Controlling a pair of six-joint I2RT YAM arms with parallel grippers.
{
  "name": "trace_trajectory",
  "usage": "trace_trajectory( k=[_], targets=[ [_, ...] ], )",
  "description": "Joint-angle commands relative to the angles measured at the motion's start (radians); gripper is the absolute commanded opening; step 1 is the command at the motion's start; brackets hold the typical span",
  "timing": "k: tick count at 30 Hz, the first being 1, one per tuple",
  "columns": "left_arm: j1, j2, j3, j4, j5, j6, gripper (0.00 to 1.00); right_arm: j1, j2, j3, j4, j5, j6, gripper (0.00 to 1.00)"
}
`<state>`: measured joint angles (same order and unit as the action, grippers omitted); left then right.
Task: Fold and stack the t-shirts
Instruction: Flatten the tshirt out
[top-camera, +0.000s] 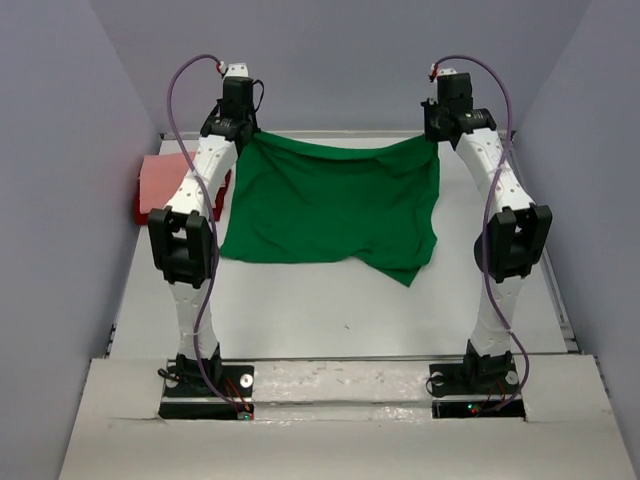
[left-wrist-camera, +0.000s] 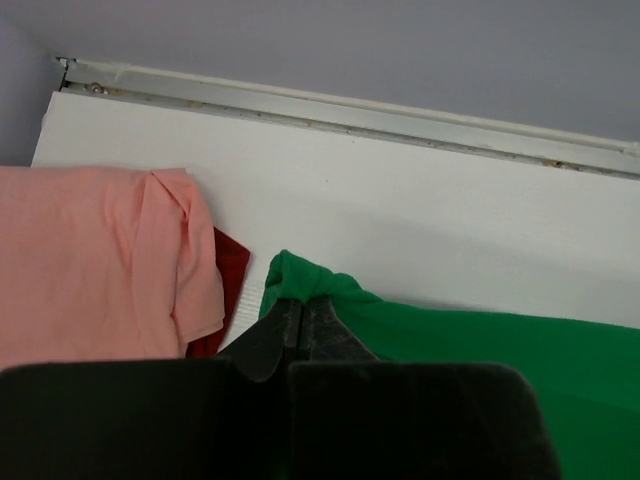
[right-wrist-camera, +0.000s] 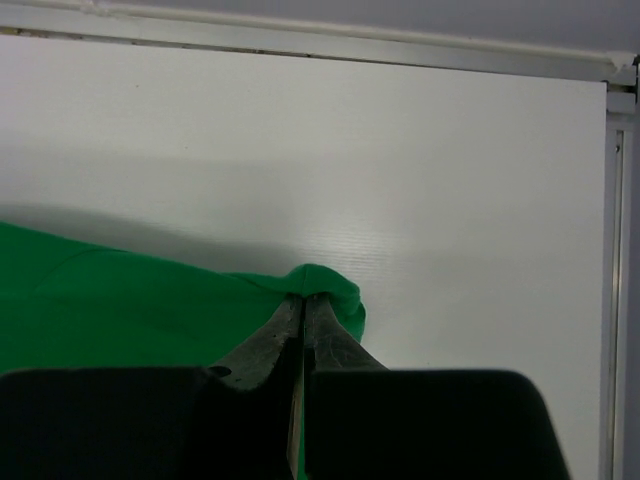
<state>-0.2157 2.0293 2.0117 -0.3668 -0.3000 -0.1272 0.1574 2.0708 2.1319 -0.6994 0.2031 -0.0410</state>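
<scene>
Over the table (top-camera: 330, 310), left gripper (left-wrist-camera: 300, 312) and right gripper (right-wrist-camera: 303, 305) each pinching a green t-shirt (top-camera: 330, 205) corner, pink t-shirt (left-wrist-camera: 90, 260) atop dark red t-shirt (left-wrist-camera: 232, 262).

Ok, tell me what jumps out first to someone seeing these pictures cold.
The green shirt dominates, stretched across the middle of the table, with the left gripper and right gripper each shut on a far corner. At the far left, a pink shirt lies on a dark red shirt.
</scene>
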Motion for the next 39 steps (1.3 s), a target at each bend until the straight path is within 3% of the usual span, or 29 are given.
trace_trajectory(
  k=[1,10,19,33,34,35,36,37,38,39],
  targets=[
    [0.039,0.081,0.152,-0.093,0.059,0.02,0.0,-0.013,0.005,0.071,-0.005,-0.077,-0.007,0.0],
    [0.045,0.098,0.075,-0.106,0.088,-0.017,0.0,-0.013,-0.034,-0.056,-0.011,-0.119,0.009,0.0],
    [0.039,-0.01,-0.083,-0.09,0.108,-0.049,0.0,0.08,-0.112,-0.263,-0.023,-0.097,0.041,0.0],
    [-0.011,-0.122,-0.269,-0.107,0.013,-0.084,0.0,0.131,-0.235,-0.472,-0.018,-0.053,0.159,0.0],
    [-0.016,-0.124,-0.271,-0.122,0.003,-0.092,0.16,0.131,-0.239,-0.477,-0.022,-0.054,0.162,0.0],
    [-0.017,-0.126,-0.274,-0.13,-0.002,-0.097,0.3,0.131,-0.245,-0.489,-0.023,-0.051,0.168,0.07],
    [-0.017,-0.132,-0.287,-0.136,-0.017,-0.11,0.66,0.131,-0.258,-0.495,-0.022,-0.05,0.177,0.16],
    [-0.019,-0.136,-0.297,-0.138,-0.031,-0.117,0.92,0.14,-0.264,-0.5,-0.018,-0.054,0.179,0.36],
    [-0.019,-0.145,-0.312,-0.138,-0.042,-0.123,0.99,0.14,-0.267,-0.503,-0.015,-0.051,0.181,0.46],
    [-0.017,-0.149,-0.315,-0.141,-0.051,-0.127,0.99,0.14,-0.268,-0.506,-0.015,-0.045,0.182,0.52]
  ],
)
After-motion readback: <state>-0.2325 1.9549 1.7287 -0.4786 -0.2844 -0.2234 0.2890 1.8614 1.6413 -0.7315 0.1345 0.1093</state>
